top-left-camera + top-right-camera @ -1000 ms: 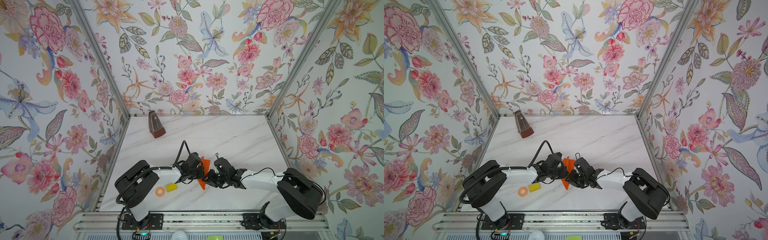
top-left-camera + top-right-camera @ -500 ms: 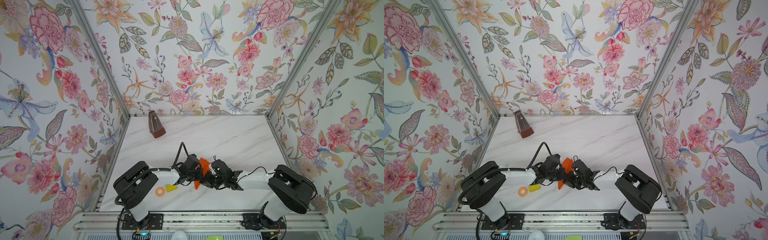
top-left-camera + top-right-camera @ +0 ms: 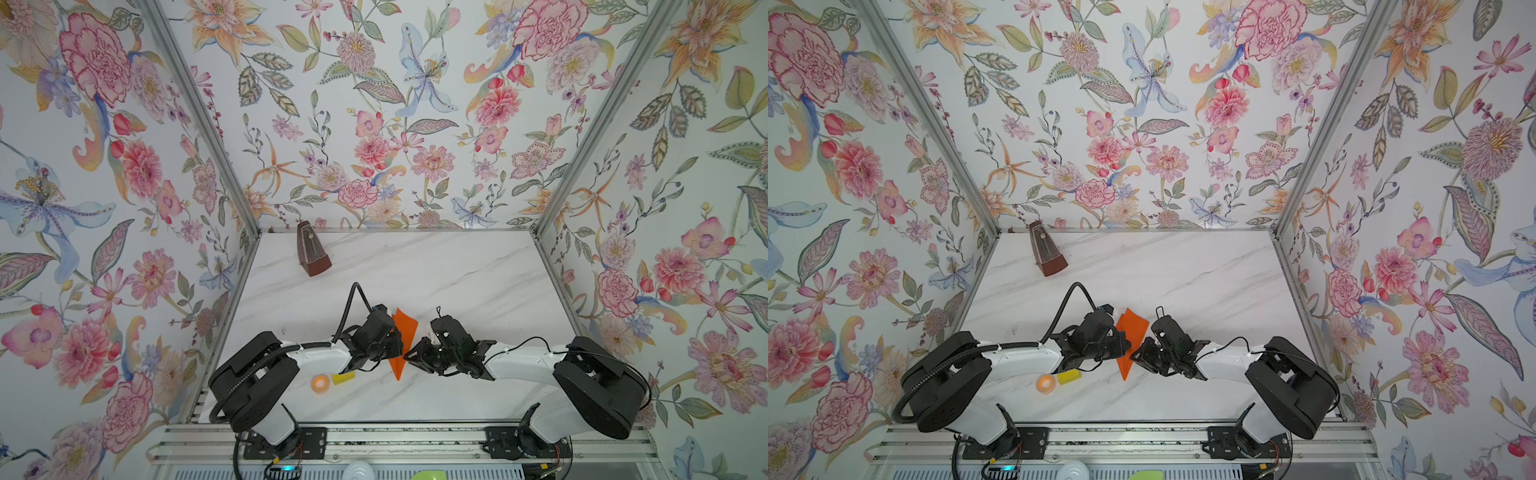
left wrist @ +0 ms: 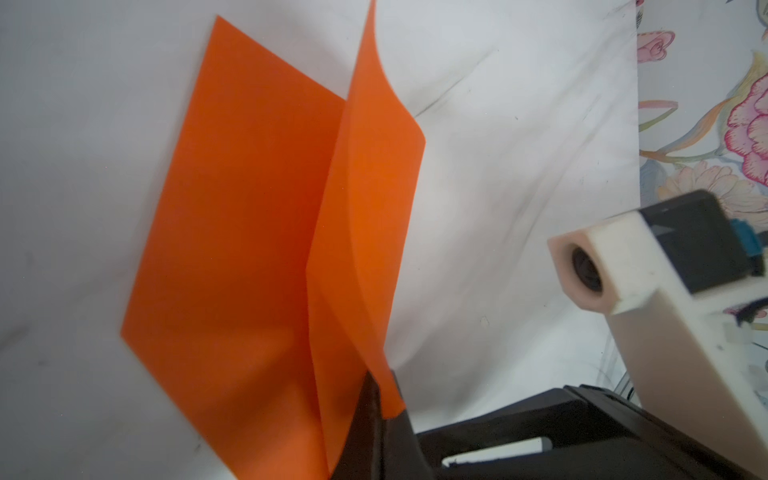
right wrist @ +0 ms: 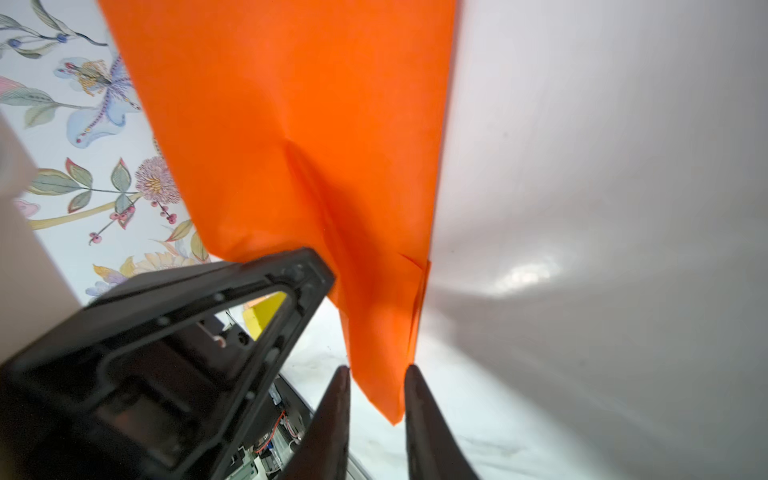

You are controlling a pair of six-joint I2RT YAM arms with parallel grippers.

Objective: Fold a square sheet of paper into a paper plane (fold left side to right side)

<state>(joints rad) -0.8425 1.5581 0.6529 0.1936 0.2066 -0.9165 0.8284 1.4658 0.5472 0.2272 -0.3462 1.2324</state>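
Left gripper (image 4: 372,388) is clenched on a raised flap of the orange paper (image 4: 232,208), its two fingers pressed together with the flap's edge pinched between them. Right gripper (image 5: 376,374) has its two fingers slightly apart, and the paper's narrow point sits in the gap between them. One finger looks to touch the paper's edge; whether the other does, I cannot tell.

Only one sheet of paper shows, creased into a long, pointed shape. In the left wrist view one part lies flat on the table while a second flap stands up from the centre crease and curls at its far end. In both top views the paper (image 3: 404,330) (image 3: 1133,332) lies at the middle of the table's front half, directly between the two grippers, with its narrow point toward the front edge and its wide end toward the back wall.

To the left of the paper, beneath the left arm, sit one orange tape ring (image 3: 320,382) and one yellow block (image 3: 343,377), just beside each other. One brown metronome (image 3: 312,257) stands well apart, near the back left corner of the white marble table (image 3: 465,282).
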